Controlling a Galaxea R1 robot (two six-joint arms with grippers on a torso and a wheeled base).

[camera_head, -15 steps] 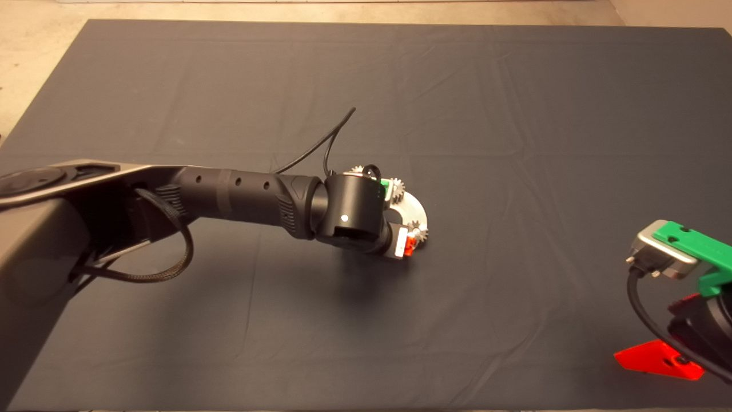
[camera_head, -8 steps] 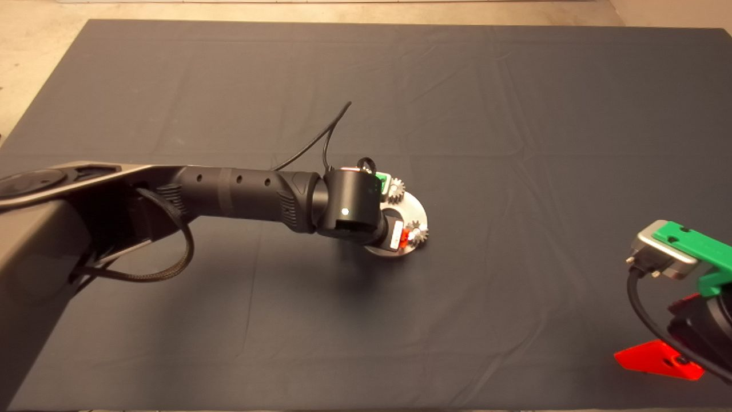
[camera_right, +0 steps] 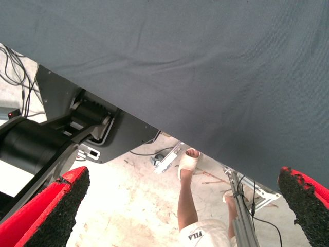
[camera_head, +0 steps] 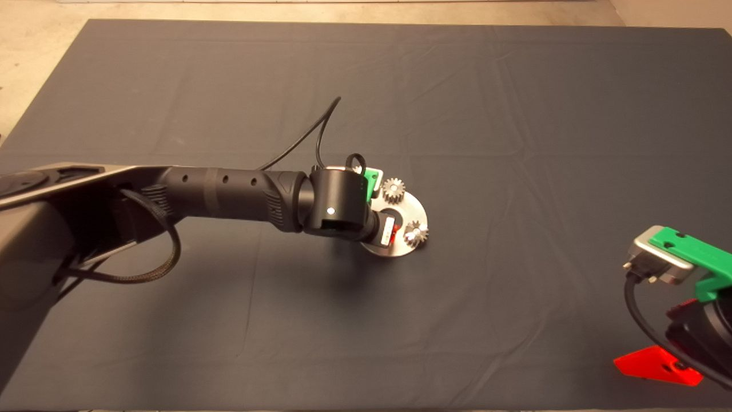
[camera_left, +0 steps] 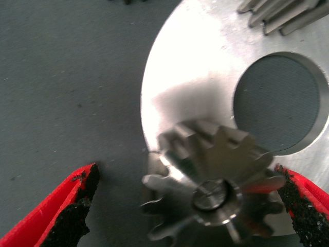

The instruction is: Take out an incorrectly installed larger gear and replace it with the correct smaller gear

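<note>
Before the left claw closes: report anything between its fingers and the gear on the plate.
Nothing visible. The left claw is open astride the gear on the plate; only bare mat shows in the gap. The right claw waits aside.

Lab: bare concrete floor (camera_right: 131, 200), loose cables (camera_right: 15, 67).

Counting three dull grey steel spur gears, the far gear, the right gear and the gear between the left fingers, sitting on one round silver metal plate (camera_head: 394, 249). Also showing one dark grey mat (camera_head: 514, 114), two black grippers, the left gripper (camera_head: 392, 230) and the right gripper (camera_right: 180, 211), and one person's two feet (camera_right: 189, 163).
</note>
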